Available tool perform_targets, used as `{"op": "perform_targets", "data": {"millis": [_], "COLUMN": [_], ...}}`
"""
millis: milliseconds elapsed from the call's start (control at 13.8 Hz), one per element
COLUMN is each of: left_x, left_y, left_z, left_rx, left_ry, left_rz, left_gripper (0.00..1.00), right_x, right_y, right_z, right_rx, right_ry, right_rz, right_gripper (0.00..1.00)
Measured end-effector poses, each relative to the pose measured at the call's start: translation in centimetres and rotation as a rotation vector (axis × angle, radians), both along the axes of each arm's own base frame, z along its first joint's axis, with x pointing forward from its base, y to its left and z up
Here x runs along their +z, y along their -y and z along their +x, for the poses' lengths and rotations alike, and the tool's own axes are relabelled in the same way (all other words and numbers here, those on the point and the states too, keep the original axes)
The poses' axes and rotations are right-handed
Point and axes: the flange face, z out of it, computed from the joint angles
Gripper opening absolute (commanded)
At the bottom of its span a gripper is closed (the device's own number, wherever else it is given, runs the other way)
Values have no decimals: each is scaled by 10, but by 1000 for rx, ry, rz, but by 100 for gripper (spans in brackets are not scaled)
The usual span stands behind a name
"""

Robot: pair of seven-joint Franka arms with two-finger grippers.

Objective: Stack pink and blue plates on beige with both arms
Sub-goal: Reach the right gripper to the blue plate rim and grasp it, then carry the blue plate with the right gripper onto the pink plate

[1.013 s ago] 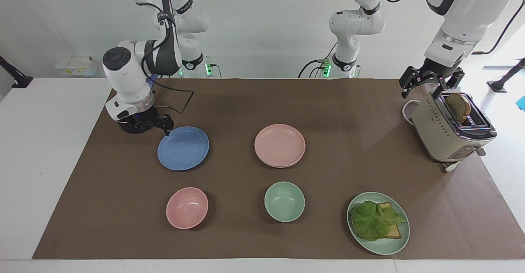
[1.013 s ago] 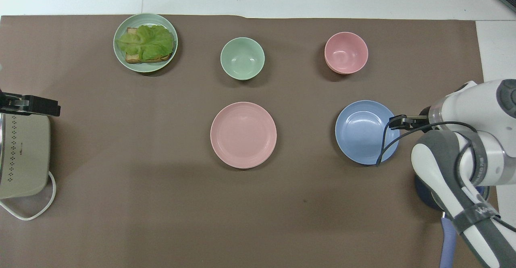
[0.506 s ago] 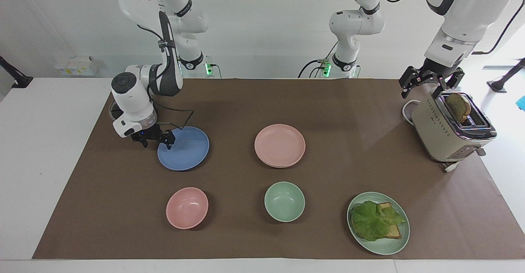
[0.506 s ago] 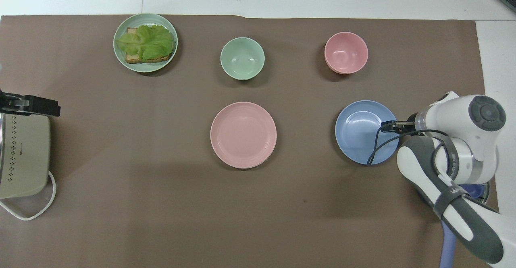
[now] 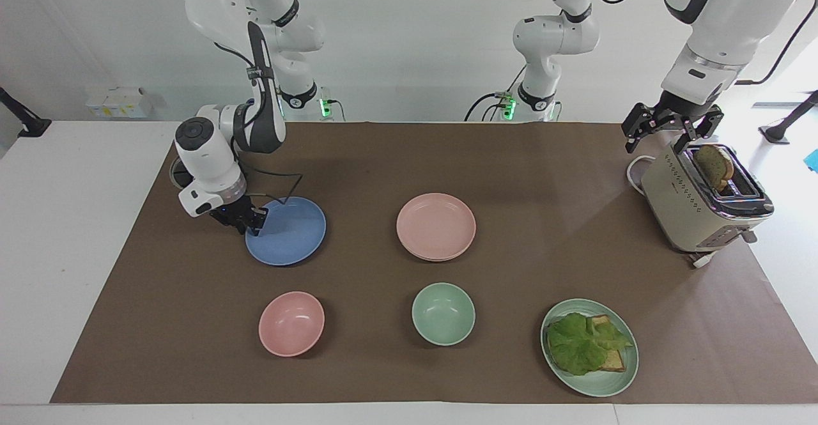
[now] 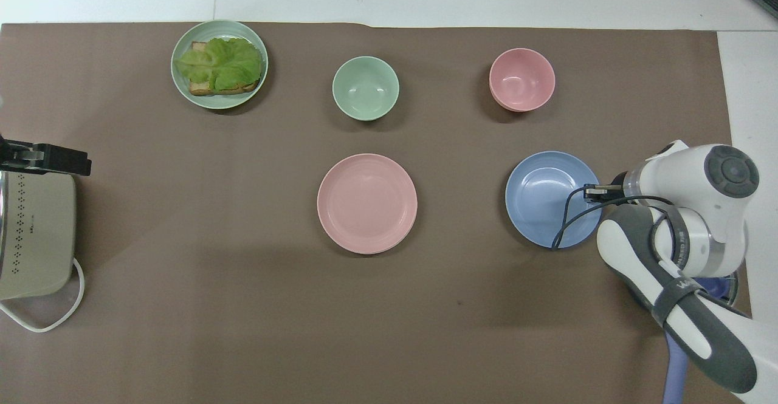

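**Pinching the blue plate's rim for the lift**

Gripping at the edge suits a shallow plate: the right gripper (image 5: 254, 218) has its fingers narrowed on the rim of the blue plate (image 5: 291, 232), which lies on the brown mat (image 5: 358, 156) toward the right arm's end. The pink plate (image 5: 436, 225) sits mid-table on a pale plate whose edge barely shows, presumably the beige one. The left gripper (image 5: 671, 130) waits over the toaster (image 5: 693, 211), fingers wide.

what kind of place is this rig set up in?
Probably a robotics lab staged as a kitchen table: two white arms at a brown mat, bare white walls, plus a toaster and a blue plate.
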Motion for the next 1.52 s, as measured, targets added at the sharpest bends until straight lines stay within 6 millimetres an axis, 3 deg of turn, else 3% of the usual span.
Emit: {"op": "perform_targets", "data": {"millis": [434,723,1013,1302,1519], "left_x": [0,0,0,0,0], "left_y": [0,0,0,0,0], "left_z": [0,0,0,0,0], "left_rx": [0,0,0,0,0], "left_ry": [0,-1,-1,-1,-1], "left_rz": [0,0,0,0,0], "left_gripper": [100,100,100,100,100], "right_x": [19,57,97,108,117], "right_y": [-1,-23,-85,-177,-233], "right_z": [1,0,-1,-12,-21], "right_rx": [-7,-12,10,37,21], "right_ry": [32,53,63,77,80], "right_rz": [7,51,69,102,169], "right_gripper": [0,0,0,0,0]}}
